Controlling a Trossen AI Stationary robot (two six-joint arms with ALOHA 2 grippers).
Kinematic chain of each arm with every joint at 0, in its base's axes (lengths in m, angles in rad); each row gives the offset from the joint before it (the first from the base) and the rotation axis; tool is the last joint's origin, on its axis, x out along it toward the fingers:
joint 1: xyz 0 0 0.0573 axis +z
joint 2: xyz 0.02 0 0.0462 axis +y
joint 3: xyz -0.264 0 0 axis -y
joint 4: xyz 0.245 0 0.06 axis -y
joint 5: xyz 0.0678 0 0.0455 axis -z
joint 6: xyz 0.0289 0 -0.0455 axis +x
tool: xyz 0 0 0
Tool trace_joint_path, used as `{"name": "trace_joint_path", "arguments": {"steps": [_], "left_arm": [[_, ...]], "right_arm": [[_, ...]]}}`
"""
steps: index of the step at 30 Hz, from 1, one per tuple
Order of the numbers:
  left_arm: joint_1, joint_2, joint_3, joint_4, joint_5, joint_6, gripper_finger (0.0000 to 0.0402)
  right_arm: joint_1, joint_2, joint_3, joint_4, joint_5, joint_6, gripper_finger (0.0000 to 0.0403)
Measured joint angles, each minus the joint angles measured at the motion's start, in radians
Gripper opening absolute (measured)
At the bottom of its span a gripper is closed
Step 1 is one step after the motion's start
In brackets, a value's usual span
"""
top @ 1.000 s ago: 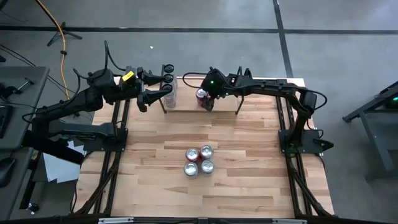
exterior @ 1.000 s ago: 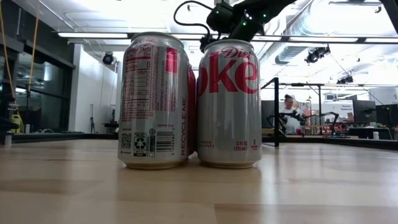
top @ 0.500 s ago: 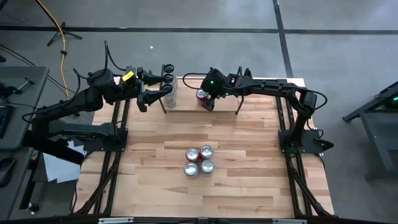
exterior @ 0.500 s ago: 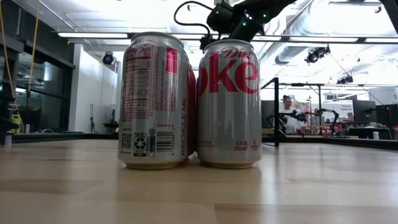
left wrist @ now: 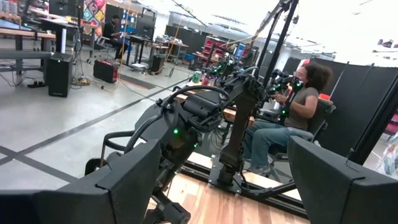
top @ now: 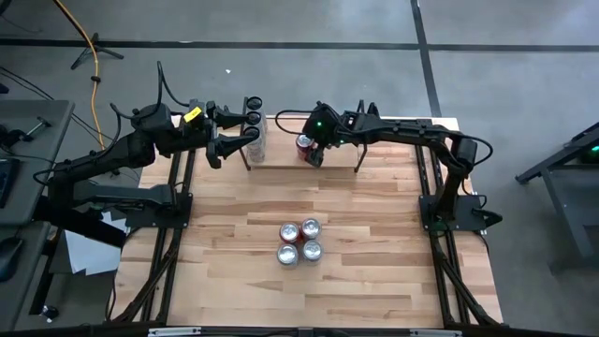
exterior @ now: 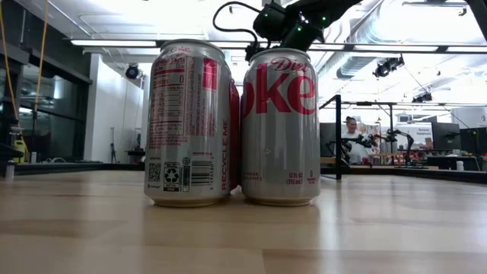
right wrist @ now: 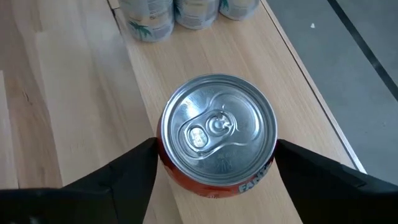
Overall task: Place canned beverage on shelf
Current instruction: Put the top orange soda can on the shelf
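Observation:
A red-orange can [right wrist: 216, 186] stands upright on its base on the shelf's pale plank [right wrist: 249, 68], its silver top [right wrist: 217, 127] facing my right wrist camera. My right gripper [right wrist: 217, 149] slants down over it, open, one finger at each side of the can. From above, the can [top: 303, 142] is near the shelf's [top: 281, 161] middle, with the right gripper [top: 314, 153] at it. My left gripper [top: 234, 140] hangs open and level off the shelf's left end, holding nothing. Its two fingers [left wrist: 137, 180] stand wide apart. My right gripper's fingers [right wrist: 134, 168] come from above, slanting down, and stand close against the can's two opposite sides just below its rim [right wrist: 163, 155]. I cannot tell whether they touch the can. The can rests upright on the shelf plank.
Three pale cans [right wrist: 196, 12] stand in a row at the shelf's left end [top: 255, 120]. Several silver cola cans [top: 299, 241] are clustered mid-table and fill the low view [exterior: 281, 125]. A person [left wrist: 292, 118] sits beyond the table's right side.

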Motion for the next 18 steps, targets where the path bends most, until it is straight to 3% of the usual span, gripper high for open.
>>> {"name": "trace_joint_path", "arguments": {"steps": [10,18], "left_arm": [[0.0,0.0,0.0,0.0,0.0,-0.001,0.0304],[0.0,0.0,0.0,-0.001,0.0,-0.024,0.0304]], "right_arm": [[0.001,-0.001,0.0,-0.026,0.049,0.025,0.0392],[0.001,-0.004,0.127,-0.265,0.043,-0.033,0.0393]]}}
